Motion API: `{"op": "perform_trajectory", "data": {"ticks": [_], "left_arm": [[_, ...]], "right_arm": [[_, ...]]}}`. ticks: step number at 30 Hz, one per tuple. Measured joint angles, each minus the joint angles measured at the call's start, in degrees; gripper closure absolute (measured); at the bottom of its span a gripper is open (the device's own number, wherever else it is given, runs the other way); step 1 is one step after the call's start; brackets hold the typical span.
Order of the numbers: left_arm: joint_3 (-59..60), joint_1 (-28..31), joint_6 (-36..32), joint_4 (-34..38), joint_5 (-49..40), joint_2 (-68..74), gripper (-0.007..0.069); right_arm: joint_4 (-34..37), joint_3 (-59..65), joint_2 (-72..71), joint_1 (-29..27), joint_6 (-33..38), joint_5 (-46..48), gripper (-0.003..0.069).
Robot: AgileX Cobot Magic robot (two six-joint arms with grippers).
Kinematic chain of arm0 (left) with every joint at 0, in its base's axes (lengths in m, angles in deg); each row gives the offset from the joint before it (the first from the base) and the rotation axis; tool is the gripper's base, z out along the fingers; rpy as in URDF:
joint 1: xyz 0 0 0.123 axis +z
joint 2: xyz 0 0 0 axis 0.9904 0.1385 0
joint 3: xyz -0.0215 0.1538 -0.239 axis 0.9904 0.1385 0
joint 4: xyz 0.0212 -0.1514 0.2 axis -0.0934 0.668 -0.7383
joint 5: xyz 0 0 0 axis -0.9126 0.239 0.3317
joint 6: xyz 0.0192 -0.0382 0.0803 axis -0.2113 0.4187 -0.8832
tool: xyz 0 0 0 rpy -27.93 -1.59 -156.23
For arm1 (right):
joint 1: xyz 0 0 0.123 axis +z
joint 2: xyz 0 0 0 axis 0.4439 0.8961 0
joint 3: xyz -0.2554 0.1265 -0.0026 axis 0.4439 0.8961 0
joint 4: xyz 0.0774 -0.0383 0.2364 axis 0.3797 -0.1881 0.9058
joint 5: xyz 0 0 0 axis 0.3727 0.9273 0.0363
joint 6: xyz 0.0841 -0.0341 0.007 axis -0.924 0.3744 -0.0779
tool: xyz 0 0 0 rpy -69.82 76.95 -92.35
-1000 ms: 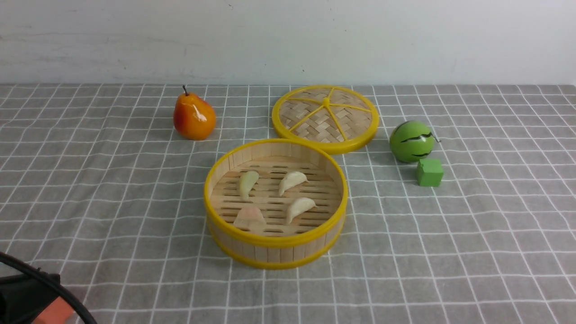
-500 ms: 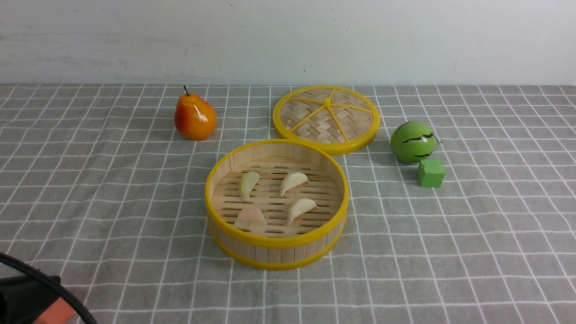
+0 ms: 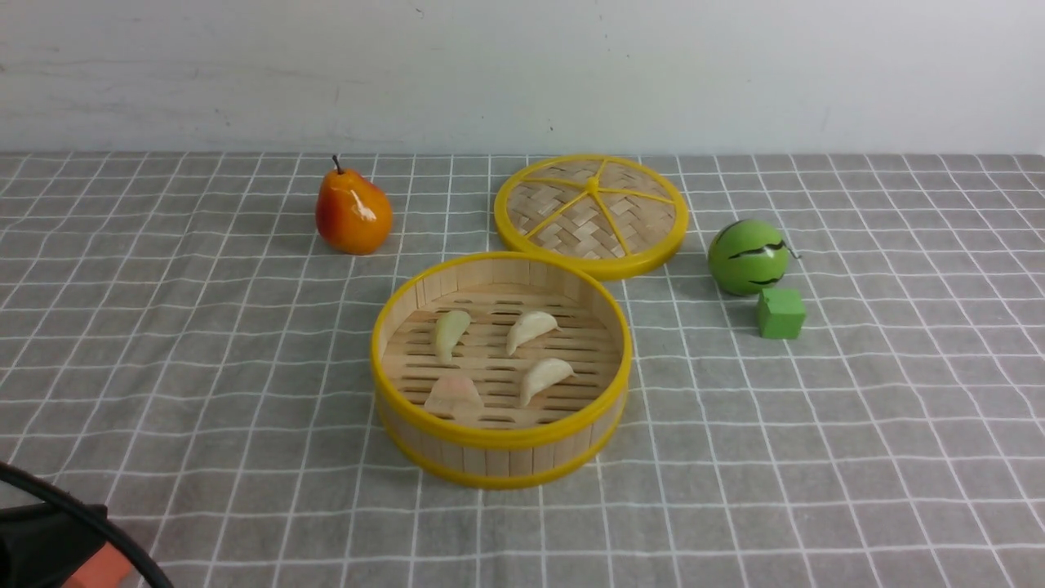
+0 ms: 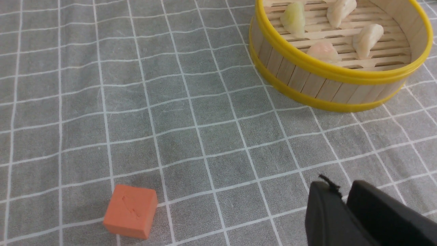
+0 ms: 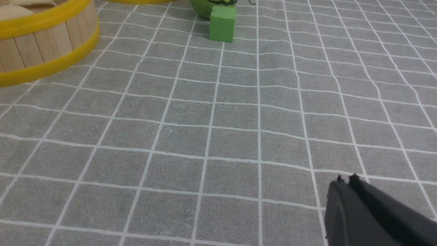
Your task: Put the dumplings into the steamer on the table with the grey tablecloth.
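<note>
Left gripper (image 4: 344, 194) and right gripper (image 5: 344, 182), the first slightly open and empty, the second with its fingers pressed together on nothing, hang low over the grey tablecloth (image 3: 204, 343), well apart from the steamer (image 3: 500, 437). All four dumplings (image 3: 531, 327) lie on its slatted floor; none shows on the cloth, and the lid (image 3: 592, 212) lies just behind. The placing step looks finished, so the next move probably calls only for keeping both arms clear.
</note>
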Motion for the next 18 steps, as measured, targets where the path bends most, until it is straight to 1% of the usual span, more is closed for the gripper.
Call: {"op": "perform_trajectory", "data": {"ticks": [6,8,12,13,14,16,18], "left_arm": [[0.1,0.0,0.0,0.0,0.1,0.0,0.0533],[1.9,0.0,0.0,-0.2,2.0,-1.5,0.0533],[10.7,0.1,-0.1,-0.3,7.7,-10.0,0.0531],[11.2,0.1,-0.1,-0.4,7.7,-10.6,0.0531],[14.9,0.7,-0.1,-1.7,8.4,-15.4,0.0534],[20.2,2.6,-0.1,-2.3,9.6,-23.6,0.0547],[24.0,5.5,-0.1,-0.8,11.8,-28.3,0.0576]], "right_arm": [[0.0,0.0,0.0,0.0,0.0,0.0,0.0653],[0.2,0.0,0.0,0.0,0.0,0.0,0.0650],[0.1,0.0,0.0,0.0,0.0,0.0,0.0645],[0.1,0.0,0.0,0.0,0.0,0.0,0.0645],[0.1,0.0,0.0,0.0,0.0,0.0,0.0641],[0.1,0.0,0.0,0.0,0.0,0.0,0.0637],[0.1,0.0,0.0,0.0,0.0,0.0,0.0636]]}}
